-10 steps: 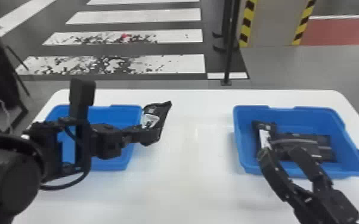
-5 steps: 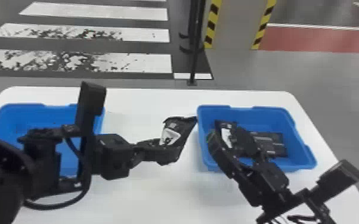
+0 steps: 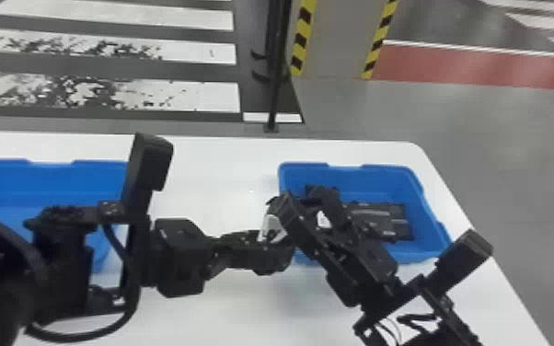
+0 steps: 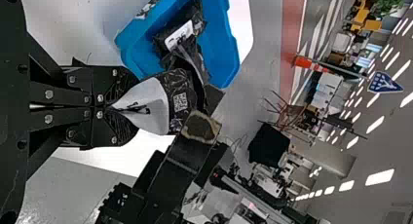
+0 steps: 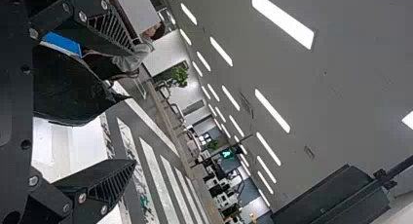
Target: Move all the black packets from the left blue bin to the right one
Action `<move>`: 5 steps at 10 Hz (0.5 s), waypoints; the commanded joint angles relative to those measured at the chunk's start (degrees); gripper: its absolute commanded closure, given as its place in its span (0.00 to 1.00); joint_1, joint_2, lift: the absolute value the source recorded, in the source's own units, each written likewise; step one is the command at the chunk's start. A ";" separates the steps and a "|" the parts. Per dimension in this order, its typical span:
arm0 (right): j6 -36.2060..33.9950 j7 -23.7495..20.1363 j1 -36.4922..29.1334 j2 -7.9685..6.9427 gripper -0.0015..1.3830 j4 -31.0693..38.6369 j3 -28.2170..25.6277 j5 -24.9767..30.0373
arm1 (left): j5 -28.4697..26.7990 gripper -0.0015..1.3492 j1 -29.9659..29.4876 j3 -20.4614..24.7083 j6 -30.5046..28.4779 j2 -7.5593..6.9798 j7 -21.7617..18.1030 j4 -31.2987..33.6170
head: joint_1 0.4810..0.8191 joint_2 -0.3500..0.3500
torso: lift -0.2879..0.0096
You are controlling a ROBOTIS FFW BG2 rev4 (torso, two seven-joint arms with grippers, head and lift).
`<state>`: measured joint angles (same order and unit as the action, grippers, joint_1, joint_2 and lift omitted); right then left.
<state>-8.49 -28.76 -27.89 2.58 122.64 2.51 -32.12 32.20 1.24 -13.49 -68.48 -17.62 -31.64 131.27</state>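
Note:
My left gripper (image 3: 262, 253) is shut on a black packet with a pale panel (image 3: 272, 229), held between the bins by the near left corner of the right blue bin (image 3: 416, 179). In the left wrist view the gripper (image 4: 114, 107) pinches one end of the packet (image 4: 180, 100). My right gripper (image 3: 303, 198) stands open beside it; in the right wrist view the packet (image 5: 73, 90) lies between the spread fingers of the gripper (image 5: 135, 109). Other black packets (image 3: 379, 221) lie in the right bin. My left arm partly covers the left blue bin (image 3: 55, 198).
Both bins stand on a white table (image 3: 211, 175), with its right edge running past the right bin. A dark pole (image 3: 275, 87) rises beyond the far edge. The two arms are close together over the near side of the right bin.
The head view has turned to the right. My left gripper has carried its packet rightward toward the right bin. My right arm has swung, and its gripper now stands next to that packet.

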 commanded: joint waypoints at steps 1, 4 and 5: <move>-0.50 -0.07 0.47 -0.03 0.73 -1.21 0.00 -1.24 | 0.25 0.89 0.03 -0.23 0.00 0.04 0.00 0.00 | 0.63 0.26 | 0.35; 2.73 -0.42 0.47 -0.03 0.92 -2.34 0.80 -2.72 | 0.36 0.89 0.03 0.00 0.28 0.21 0.09 0.00 | 0.63 0.26 | 0.35; 2.87 -0.68 0.47 -0.03 0.92 -2.48 1.03 -3.41 | 0.48 0.89 -0.11 0.46 0.71 0.48 0.35 0.00 | 0.63 0.26 | 0.35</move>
<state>-5.82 -29.46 -27.41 2.55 120.27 3.41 -35.20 32.64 1.22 -13.23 -67.99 -17.26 -31.34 131.27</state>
